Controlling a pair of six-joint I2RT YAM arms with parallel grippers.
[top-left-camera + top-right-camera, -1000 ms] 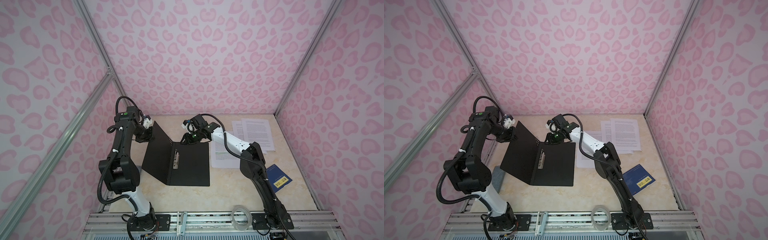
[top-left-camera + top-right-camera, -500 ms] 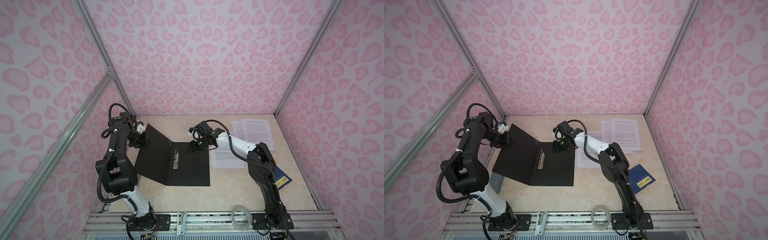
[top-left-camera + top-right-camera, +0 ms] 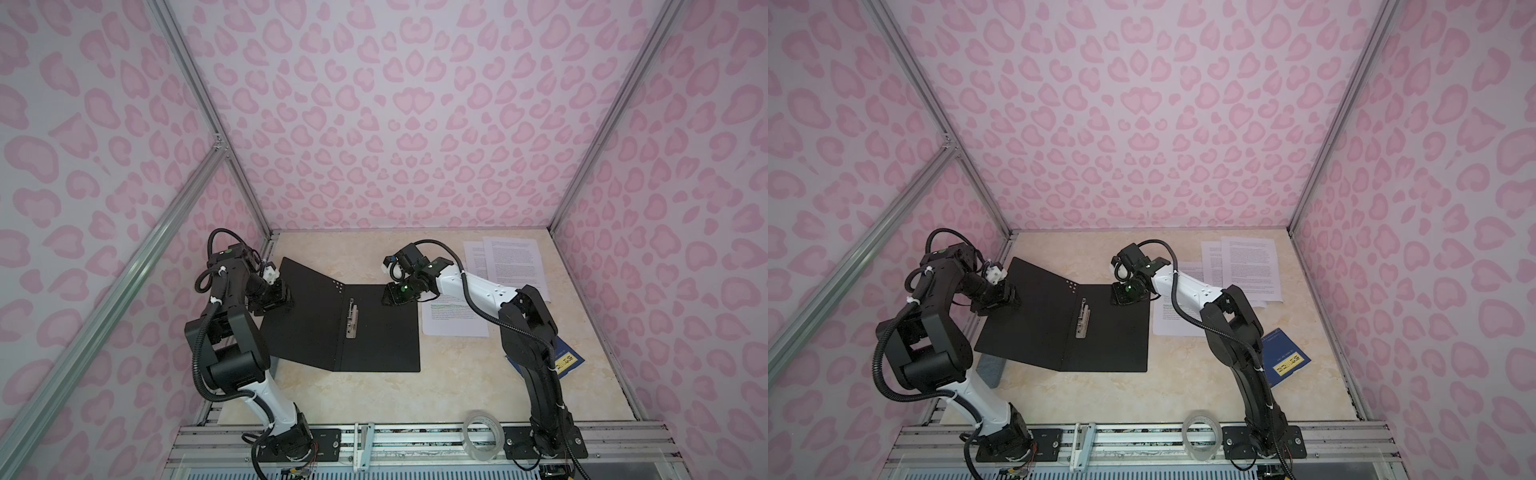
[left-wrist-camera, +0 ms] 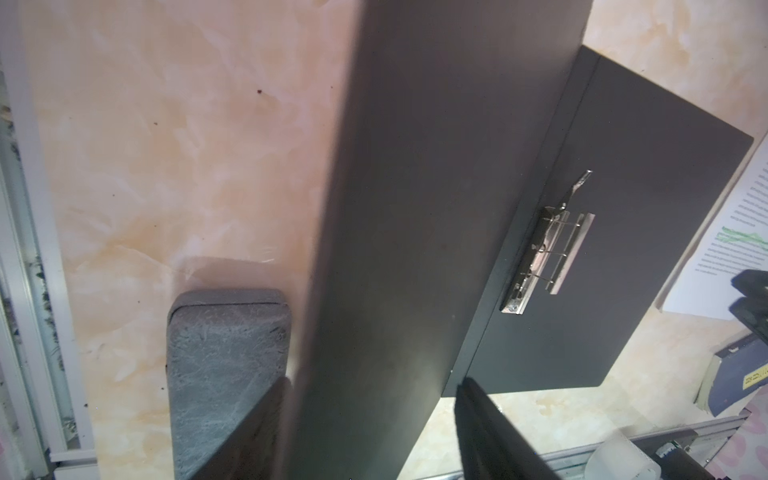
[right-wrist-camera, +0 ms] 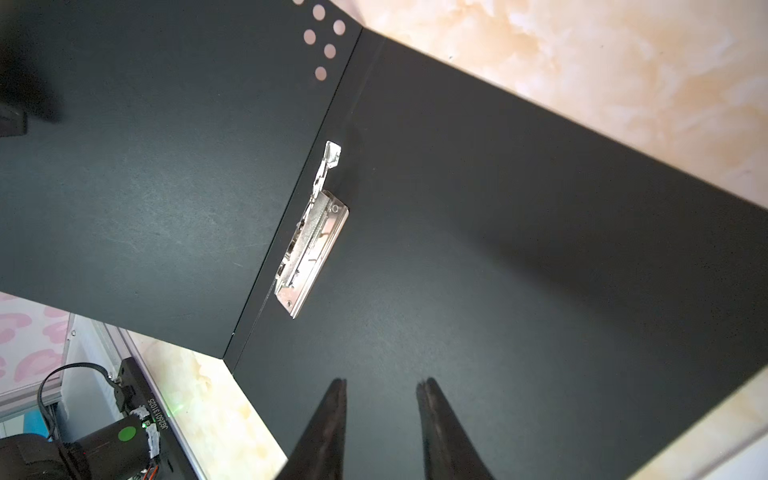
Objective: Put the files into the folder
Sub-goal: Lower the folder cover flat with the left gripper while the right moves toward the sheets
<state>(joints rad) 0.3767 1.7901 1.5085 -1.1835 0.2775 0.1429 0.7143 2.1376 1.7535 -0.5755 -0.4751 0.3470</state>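
The folder (image 3: 374, 332) lies open in both top views, black inside up, metal clip (image 3: 352, 320) at its spine. Its left cover (image 3: 1025, 316) slopes up slightly toward the left. My left gripper (image 3: 284, 297) is at that cover's outer edge; in the left wrist view my left gripper (image 4: 374, 380) is open, with the blurred cover (image 4: 415, 208) loose between the fingers. My right gripper (image 3: 388, 296) is over the right panel's far corner; in the right wrist view my right gripper (image 5: 383, 380) is open and holds nothing. The files (image 3: 513, 262) lie to the right of the folder, with one sheet (image 3: 1173, 320) beside it.
A dark blue booklet (image 3: 1285, 361) with a yellow label lies at the right, partly behind the right arm. A tape roll (image 3: 482, 432) sits on the front rail. A grey block (image 4: 224, 353) lies under the left cover's near edge. Pink walls enclose the table.
The left cover has swung down and outward to the left, and my left gripper has opened off it. My right gripper has shifted from the spine's far end onto the right panel.
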